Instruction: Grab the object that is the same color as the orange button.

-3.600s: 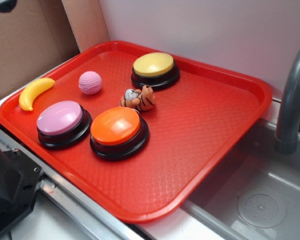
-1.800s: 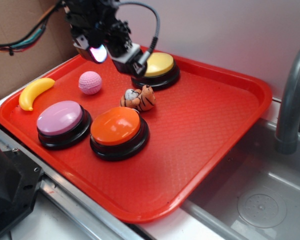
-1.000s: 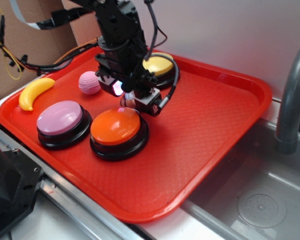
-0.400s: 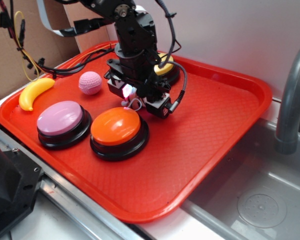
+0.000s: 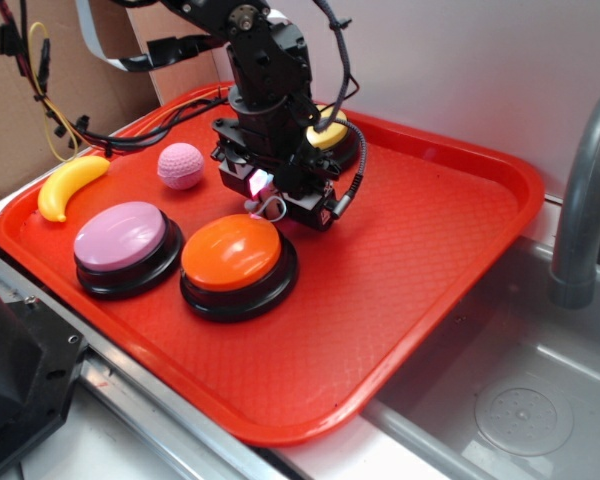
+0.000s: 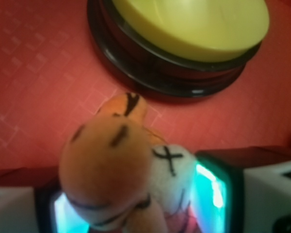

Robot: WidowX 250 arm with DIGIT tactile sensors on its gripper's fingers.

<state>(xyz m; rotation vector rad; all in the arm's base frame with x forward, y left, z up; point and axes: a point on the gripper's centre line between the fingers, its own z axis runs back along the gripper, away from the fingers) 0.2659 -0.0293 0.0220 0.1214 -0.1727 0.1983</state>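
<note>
Since a moment ago my hand [image 5: 270, 203] has barely shifted; it sits low over the middle of the red tray [image 5: 410, 250], where the plush tiger [image 6: 121, 165] lay free a few seconds back. Now my fingers [image 6: 262, 194] are pinched on the tiger from both sides. It is soft and fuzzy, orange with black stripes and a white stitched face, and bulges up between my hard, glowing pads. The orange button [image 5: 232, 252], a smooth dome on a black base, lies just beside my hand toward the tray's near edge. The yellow button [image 6: 194, 24] sits close behind, toward the far rim. The dimpled pink ball [image 5: 181, 165] lies near the left. The tray's right half is open pebbled plastic up to its raised rim.
</note>
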